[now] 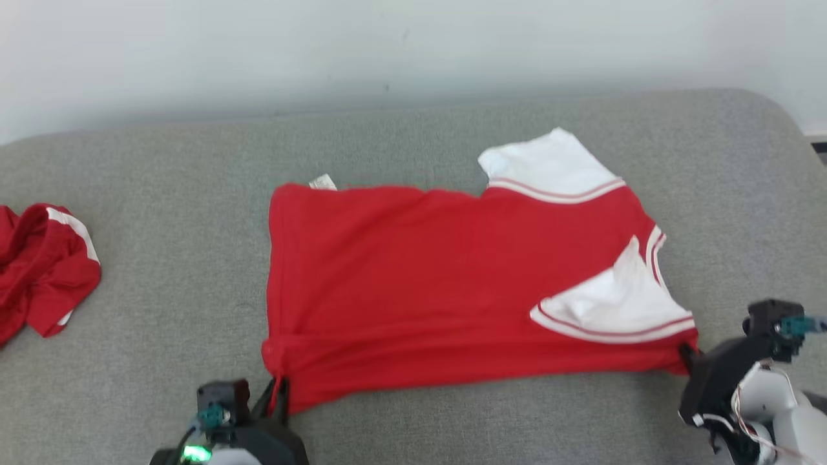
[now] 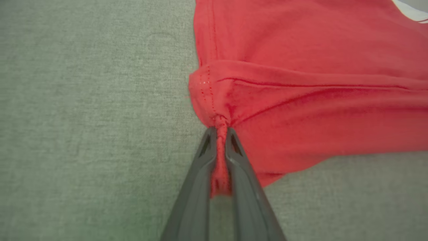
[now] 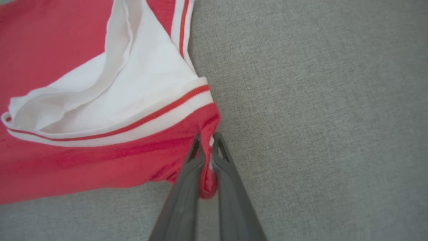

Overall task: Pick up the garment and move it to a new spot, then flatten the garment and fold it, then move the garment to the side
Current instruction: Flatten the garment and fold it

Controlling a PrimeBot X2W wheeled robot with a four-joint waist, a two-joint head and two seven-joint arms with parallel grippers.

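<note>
You have the red knit T-shirt with white sleeves and red-striped cuffs [image 1: 413, 278] spread nearly flat on the grey woven cushion top [image 1: 161, 271]. It lies around the middle of that surface, with its hem to the left and its sleeves to the right. Its near edge is turned up in a narrow fold along its length.

Your left gripper [image 2: 219, 129] is pinched together on the near-left hem corner, with a twist of red cloth squeezed between the two dark fingers. Your right gripper [image 3: 207, 137] is clamped the same way on the near-right corner, just below the near white sleeve [image 3: 100, 100]. Both holds sit at the very ends of the near edge, and the body of the shirt lies beyond the fingertips, toward the far side.

Expect the cloth to be light, soft and limp. I judge it will sag between the two holds and drag on the rough cushion rather than slide cleanly. The bunched pinches are small, so a sharp tug could pull a corner free. The corners are the right places to hold; lift both evenly to keep the edge taut. A crumpled red-and-white garment [image 1: 42, 271] lies well apart at the left edge.
</note>
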